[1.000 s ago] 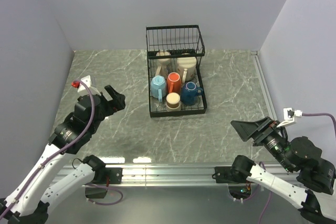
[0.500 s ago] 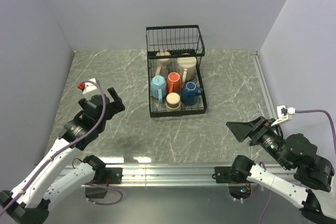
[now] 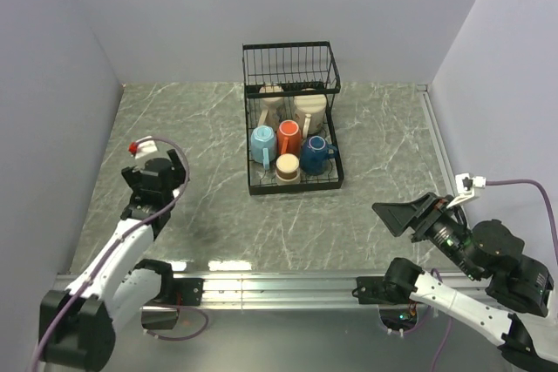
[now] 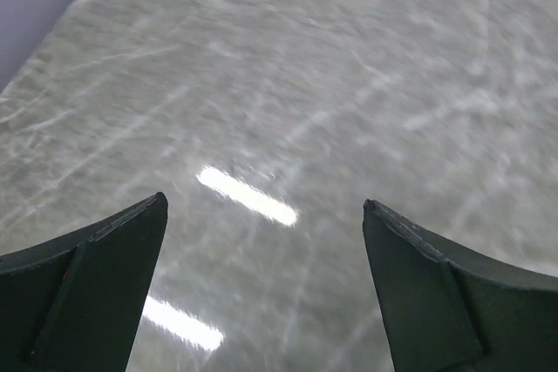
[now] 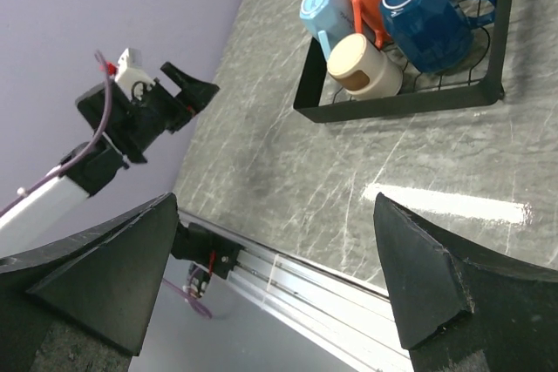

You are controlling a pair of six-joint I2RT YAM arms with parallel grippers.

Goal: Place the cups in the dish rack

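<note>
The cups (image 3: 289,138) sit inside the dish rack (image 3: 296,190) toward the far middle of the worktop (image 3: 375,137), and well short of it the left fingers (image 4: 87,294) and right fingers (image 5: 96,276) are both spread wide, empty.

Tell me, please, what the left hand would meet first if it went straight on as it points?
Probably just the grey marbled tabletop: the left hand points down at it, open and empty.
</note>
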